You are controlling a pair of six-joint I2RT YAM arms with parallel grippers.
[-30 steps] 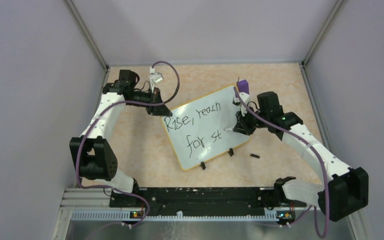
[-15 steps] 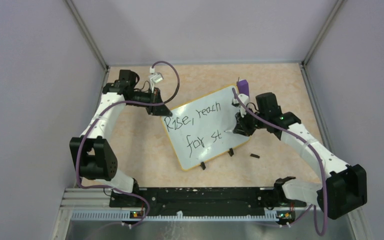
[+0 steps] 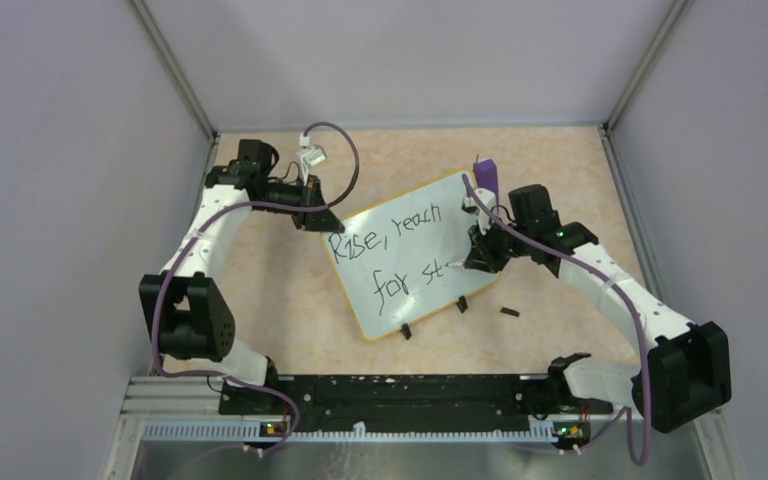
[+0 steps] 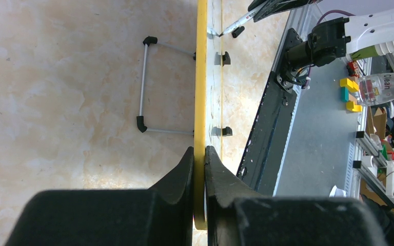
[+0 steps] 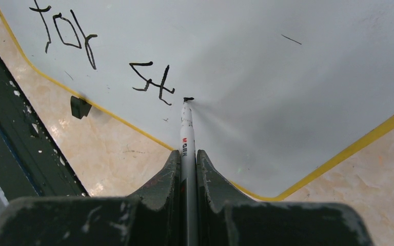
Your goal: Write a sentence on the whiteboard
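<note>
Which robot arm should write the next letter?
The right one: the right fingers pinch the marker, its tip touching the whiteboard just after "st". The left fingers are clamped on the board's rim, steadying it.

1. open table (image 3: 280, 290) lies left of the whiteboard (image 3: 415, 250) and along its near edge.
2. the purple block (image 3: 486, 172) stands at the board's far right corner, close behind your right gripper (image 3: 472, 258) and its marker (image 5: 186, 125).
3. a small black piece (image 3: 508, 312) lies just off the board's near right corner.
4. your left gripper (image 4: 199, 156) pinches the far left corner.
</note>
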